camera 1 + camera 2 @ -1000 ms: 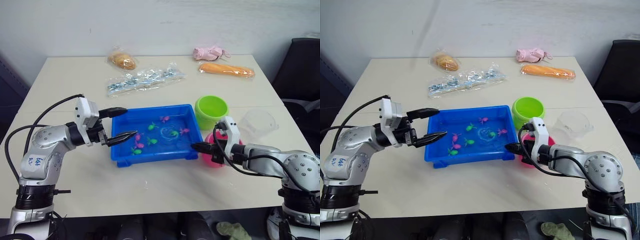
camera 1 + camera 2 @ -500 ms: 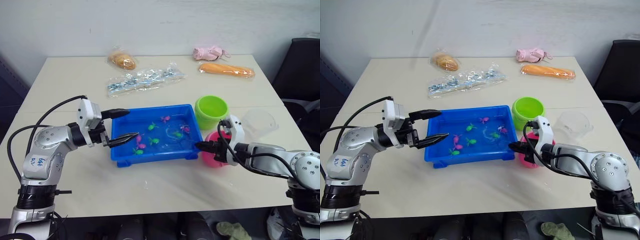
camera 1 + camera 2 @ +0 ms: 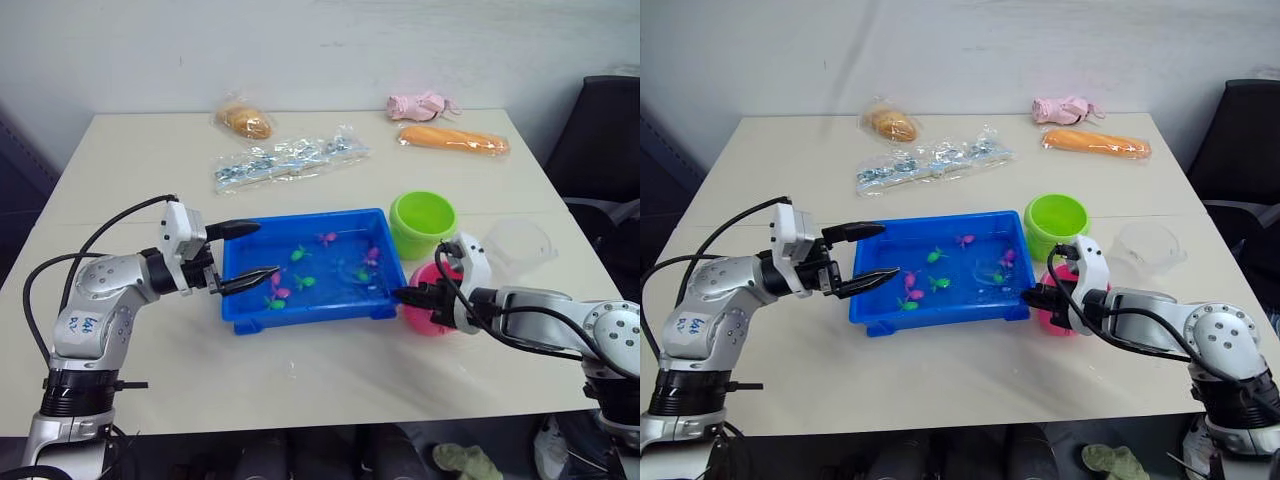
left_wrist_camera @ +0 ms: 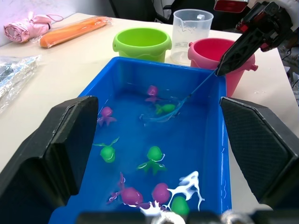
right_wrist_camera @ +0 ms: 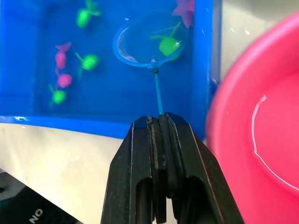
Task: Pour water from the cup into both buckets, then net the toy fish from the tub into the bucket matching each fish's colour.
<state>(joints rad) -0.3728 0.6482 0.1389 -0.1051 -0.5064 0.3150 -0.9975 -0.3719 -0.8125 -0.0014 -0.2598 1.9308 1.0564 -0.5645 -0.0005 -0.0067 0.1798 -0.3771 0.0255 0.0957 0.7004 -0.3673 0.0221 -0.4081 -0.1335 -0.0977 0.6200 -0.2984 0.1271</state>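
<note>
The blue tub (image 3: 300, 312) holds water and several green and pink toy fish (image 4: 154, 154). My right gripper (image 3: 402, 295) is shut on the thin handle of a small blue net (image 5: 128, 46). The net's hoop lies in the water near the tub's right end with a green fish (image 5: 168, 45) inside it. The pink bucket (image 3: 428, 312) stands just behind that gripper, and there is water in it. The lime green bucket (image 3: 422, 222) stands behind it, and the clear cup (image 3: 515, 245) to the right. My left gripper (image 3: 262, 250) is open, its fingers over the tub's left rim.
At the table's far side lie a bagged bread roll (image 3: 245, 122), a clear bag of small parts (image 3: 290, 160), an orange packet (image 3: 452, 140) and a pink cloth (image 3: 418, 105). A black chair (image 3: 600, 140) stands off the table's right edge.
My right gripper has drawn back a little to the right, dragging the net toward the tub's right end. My left gripper has stayed almost still over the tub's left rim.
</note>
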